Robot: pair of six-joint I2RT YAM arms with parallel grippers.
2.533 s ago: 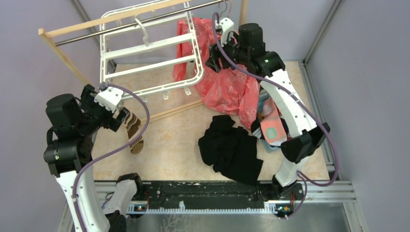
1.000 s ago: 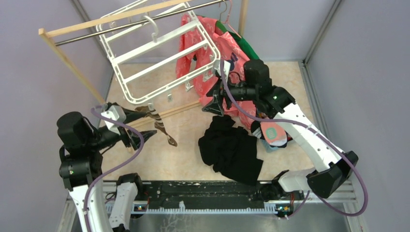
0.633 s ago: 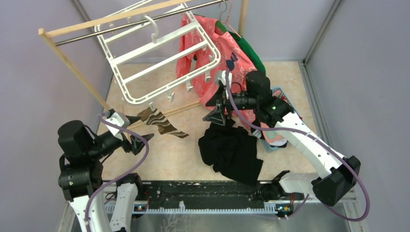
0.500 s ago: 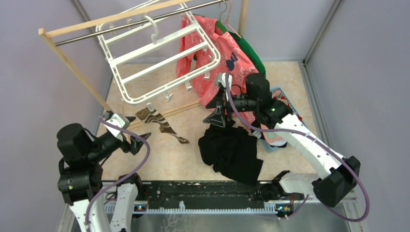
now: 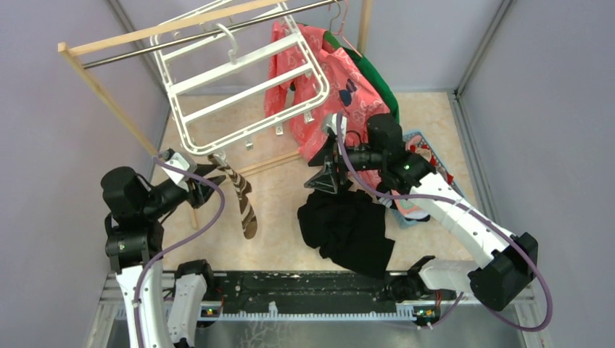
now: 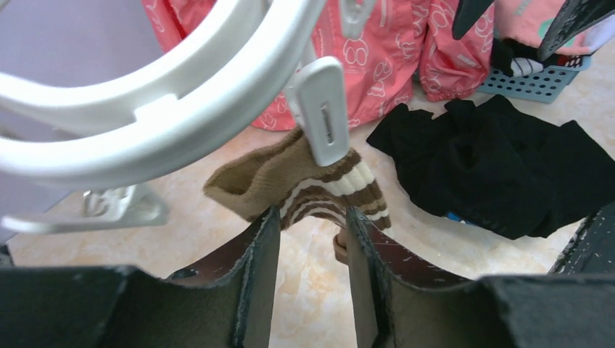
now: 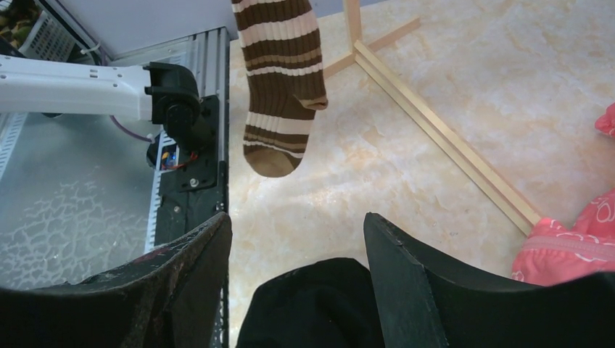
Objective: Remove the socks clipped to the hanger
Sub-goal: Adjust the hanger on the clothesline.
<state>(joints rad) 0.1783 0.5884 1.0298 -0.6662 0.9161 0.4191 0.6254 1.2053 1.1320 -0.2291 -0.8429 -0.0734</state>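
Our left fingers [image 6: 246, 304], wide a moment ago, have narrowed at the cuff of the brown sock [image 6: 290, 177], gripping or not we cannot tell; it hangs straight again from a clip [image 6: 324, 116] of the hanger [image 6: 145, 109], not yet freed, while the right fingers [image 7: 406, 283] are open and empty.

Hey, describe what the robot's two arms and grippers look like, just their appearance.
Both arms pair white links with bulky black joint housings: the left arm and the right arm alike. A purple cable loops along each. The right arm carries a small green light. The left gripper and the right gripper each have two flat, dark, scuffed fingers.
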